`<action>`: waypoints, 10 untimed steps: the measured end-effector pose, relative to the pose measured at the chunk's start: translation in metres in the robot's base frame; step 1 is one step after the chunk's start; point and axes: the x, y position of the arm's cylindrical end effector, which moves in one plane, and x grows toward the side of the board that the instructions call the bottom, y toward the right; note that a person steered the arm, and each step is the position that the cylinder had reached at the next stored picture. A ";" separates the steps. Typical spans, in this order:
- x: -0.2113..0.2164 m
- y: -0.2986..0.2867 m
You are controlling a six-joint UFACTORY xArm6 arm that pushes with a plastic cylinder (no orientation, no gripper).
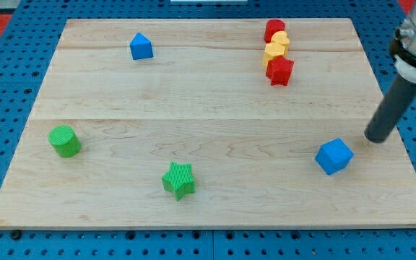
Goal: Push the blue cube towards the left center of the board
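Observation:
The blue cube (334, 156) sits on the wooden board (208, 108) at the view's lower right. My tip (374, 139) rests on the board just to the right of the cube and a little above it, apart from it by a small gap. The dark rod rises from the tip toward the view's upper right corner.
A blue pentagon-like block (141, 47) lies at the upper left. A green cylinder (64, 141) is at the left, a green star (178, 180) at the bottom centre. At the upper right a red block (274, 29), two yellow blocks (275, 48) and a red star (280, 71) cluster together.

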 end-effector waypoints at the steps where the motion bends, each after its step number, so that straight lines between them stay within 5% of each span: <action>1: 0.040 -0.067; 3: 0.031 -0.235; 4: -0.006 -0.229; 5: -0.019 -0.294; 7: -0.050 -0.287; 8: -0.094 -0.356; 10: -0.210 -0.296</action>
